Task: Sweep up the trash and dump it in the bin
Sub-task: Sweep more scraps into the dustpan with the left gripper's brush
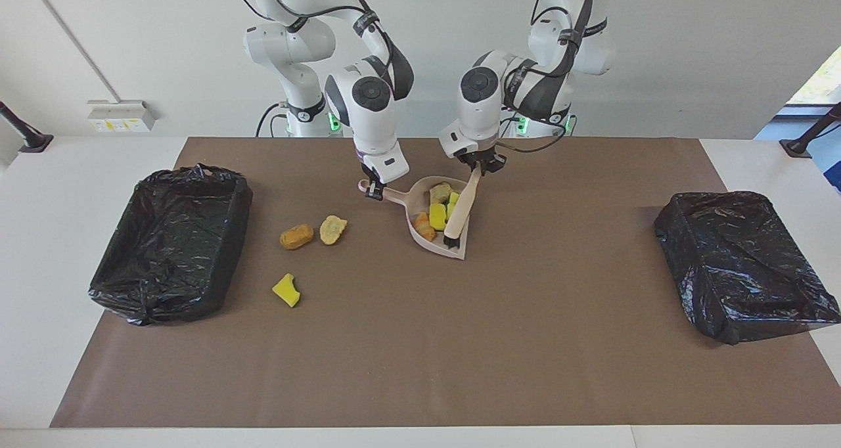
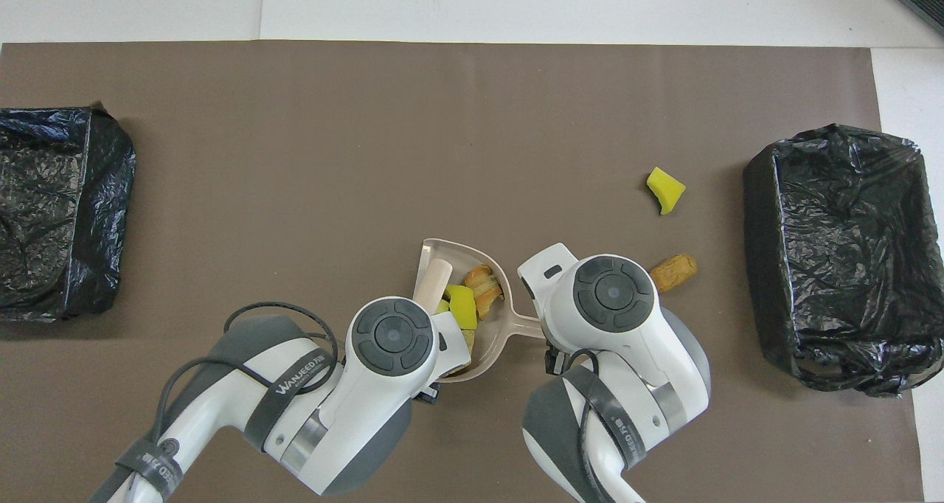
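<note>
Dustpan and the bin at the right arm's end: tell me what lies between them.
Between the dustpan and that bin, the facing view shows three scraps on the mat: a tan lump, an orange-brown lump, a yellow sponge chunk.

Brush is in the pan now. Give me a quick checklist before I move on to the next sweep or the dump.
1. Left end effector shut on the brush: ok.
2. Right end effector shut on the dustpan handle: ok.
3. Dustpan flat on the table, scraps inside it: ok; sponge pieces and bread lumps bunched against the brush.
4. All trash collected: not ok; two bread lumps and a yellow sponge chunk lie on the mat toward the right arm's end.
5. Bin at that end open, nothing on its rim: ok.
6. Brush clear of the pan for lifting: not ok; its head rests inside.
</note>
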